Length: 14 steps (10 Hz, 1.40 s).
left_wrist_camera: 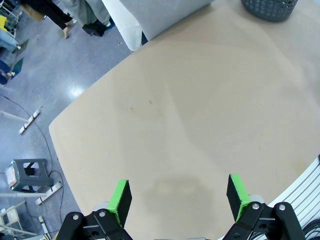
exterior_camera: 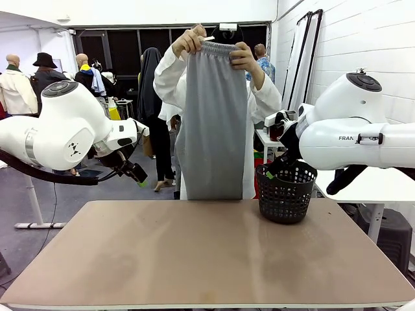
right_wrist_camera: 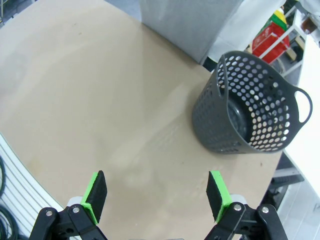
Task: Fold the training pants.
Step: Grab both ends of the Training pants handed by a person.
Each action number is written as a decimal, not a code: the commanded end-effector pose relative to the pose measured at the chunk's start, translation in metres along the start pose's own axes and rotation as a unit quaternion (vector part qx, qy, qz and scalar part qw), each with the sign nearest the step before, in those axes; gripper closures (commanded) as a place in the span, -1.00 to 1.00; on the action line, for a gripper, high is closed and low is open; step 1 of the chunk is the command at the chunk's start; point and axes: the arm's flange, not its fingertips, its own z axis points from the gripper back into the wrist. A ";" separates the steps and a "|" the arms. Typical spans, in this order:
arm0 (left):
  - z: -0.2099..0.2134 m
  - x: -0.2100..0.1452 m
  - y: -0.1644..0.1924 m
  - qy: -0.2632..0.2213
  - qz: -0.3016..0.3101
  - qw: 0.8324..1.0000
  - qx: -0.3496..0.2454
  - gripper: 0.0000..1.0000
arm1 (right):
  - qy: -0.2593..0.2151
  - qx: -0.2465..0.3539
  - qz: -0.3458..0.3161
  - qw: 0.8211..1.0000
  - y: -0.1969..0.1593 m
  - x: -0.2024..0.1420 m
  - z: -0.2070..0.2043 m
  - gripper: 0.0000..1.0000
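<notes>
A person at the far side holds the light grey training pants [exterior_camera: 214,123] up by the waistband with both hands, and the legs hang down to the table's far edge. Their lower part shows at the top of the left wrist view [left_wrist_camera: 160,15] and of the right wrist view [right_wrist_camera: 185,22]. My left gripper [exterior_camera: 135,173] hovers at the left, above the table's far left corner, with its jaws open and nothing between them [left_wrist_camera: 179,196]. My right gripper [exterior_camera: 273,170] hangs by the basket, also open and empty [right_wrist_camera: 156,194].
A black perforated basket [exterior_camera: 285,191] stands on the tan table [exterior_camera: 194,259] at the far right, empty inside [right_wrist_camera: 250,112]. A red crate [right_wrist_camera: 270,40] and a white table lie beyond the right edge. A grey stool [left_wrist_camera: 25,172] stands on the floor at the left.
</notes>
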 end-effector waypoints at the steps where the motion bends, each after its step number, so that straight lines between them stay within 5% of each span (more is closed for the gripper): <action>1: 0.001 0.001 0.000 -0.004 0.005 1.000 -0.002 -1.00 | 0.000 0.001 0.000 1.000 0.000 0.000 0.000 -1.00; 14: 0.001 0.001 0.000 -0.004 0.005 1.000 -0.002 -1.00 | 0.000 0.001 0.000 1.000 0.000 0.000 0.000 -1.00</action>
